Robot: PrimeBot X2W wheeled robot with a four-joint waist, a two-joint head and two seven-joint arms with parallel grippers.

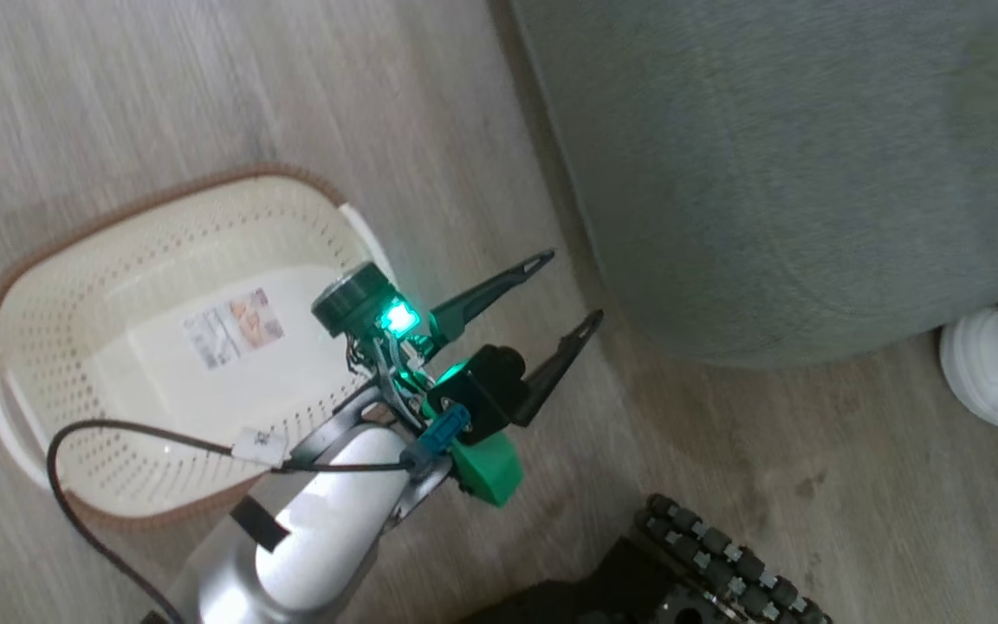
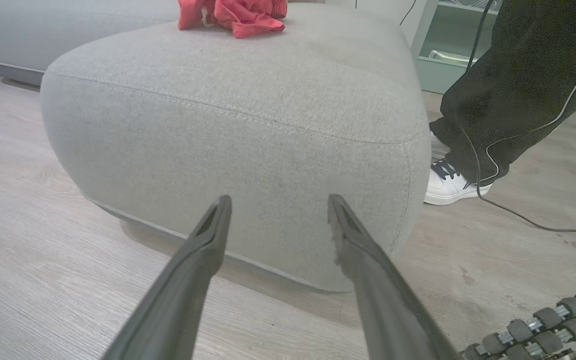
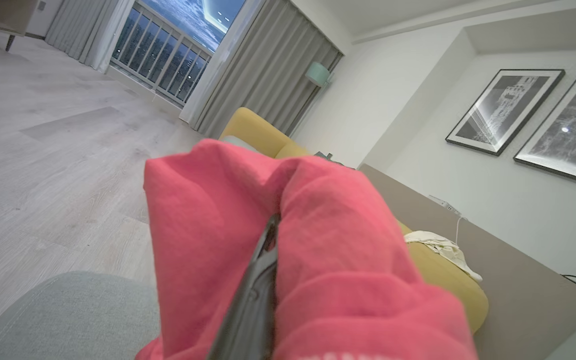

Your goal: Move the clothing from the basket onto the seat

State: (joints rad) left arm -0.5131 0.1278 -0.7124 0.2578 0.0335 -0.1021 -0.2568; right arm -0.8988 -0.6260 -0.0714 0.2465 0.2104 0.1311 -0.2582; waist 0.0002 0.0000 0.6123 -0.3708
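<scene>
The cream basket [image 1: 74,286] sits on the floor at the left of the head view, with just the paper label [image 1: 232,328] on its floor. My left gripper [image 1: 570,286] is open between the basket and the grey-green seat [image 1: 793,173], fingers aimed at the seat's side [image 2: 248,150]. A heap of red clothing [image 2: 233,15] lies on top of the seat. In the right wrist view my right gripper [image 3: 270,235] is shut on a red garment [image 3: 318,240] draped over its fingers, held above a corner of the seat [image 3: 63,315].
A person's white shoe [image 1: 997,368] and dark trouser leg [image 2: 523,85] stand beside the seat, with a thin cable [image 2: 523,217] trailing on the floor. My wheeled base [image 1: 716,555] is at the bottom. A yellow sofa [image 3: 263,132] and brown counter [image 3: 508,280] lie beyond.
</scene>
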